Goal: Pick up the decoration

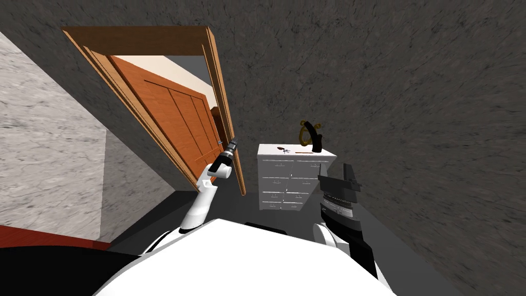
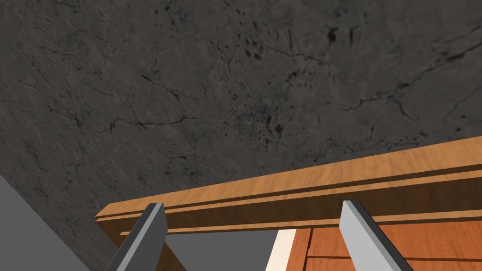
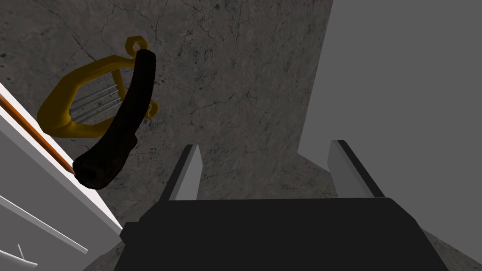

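Rear right corner of the white chest of drawers (image 1: 285, 177): gold lyre-shaped decoration with dark curved horn (image 1: 312, 135). Before the chest, right gripper (image 3: 266, 151) spread, empty, poised for reaching; left gripper (image 2: 254, 209) spread, parked leftward.

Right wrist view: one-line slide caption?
Open right end effector beside white dresser, short of the gold harp and dark horn on it.
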Robot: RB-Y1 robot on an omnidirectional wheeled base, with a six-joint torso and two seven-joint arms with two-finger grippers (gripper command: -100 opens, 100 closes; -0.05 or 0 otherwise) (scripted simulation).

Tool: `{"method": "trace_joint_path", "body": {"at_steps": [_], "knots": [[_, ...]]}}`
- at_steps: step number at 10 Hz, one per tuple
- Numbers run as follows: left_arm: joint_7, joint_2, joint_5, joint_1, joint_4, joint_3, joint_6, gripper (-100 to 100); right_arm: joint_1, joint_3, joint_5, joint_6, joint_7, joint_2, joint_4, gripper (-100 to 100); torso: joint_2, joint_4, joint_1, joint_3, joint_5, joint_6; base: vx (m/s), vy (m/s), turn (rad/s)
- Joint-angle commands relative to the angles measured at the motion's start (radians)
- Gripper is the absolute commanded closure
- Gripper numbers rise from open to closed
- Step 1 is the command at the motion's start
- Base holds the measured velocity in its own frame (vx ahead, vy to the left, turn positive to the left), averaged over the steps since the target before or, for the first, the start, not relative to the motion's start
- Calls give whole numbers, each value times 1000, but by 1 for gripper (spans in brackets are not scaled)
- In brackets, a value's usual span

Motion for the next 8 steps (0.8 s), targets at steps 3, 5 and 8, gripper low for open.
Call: {"method": "trace_joint_path", "body": {"at_steps": [3,5,8], "knots": [[-19,20,-2,-97,72,26,104,-100,0,0,0,0,0,0,0,0,-1,0,-1,0,0,0,-17,20,0],[-19,20,-2,-119,72,26,160,-100,0,0,0,0,0,0,0,0,-1,0,-1,0,0,0,-14,13,-2],[-30,30,-3,-190,120,41,246,-100,0,0,0,0,0,0,0,0,0,0,-1,0,0,0,-17,8,1]]}}
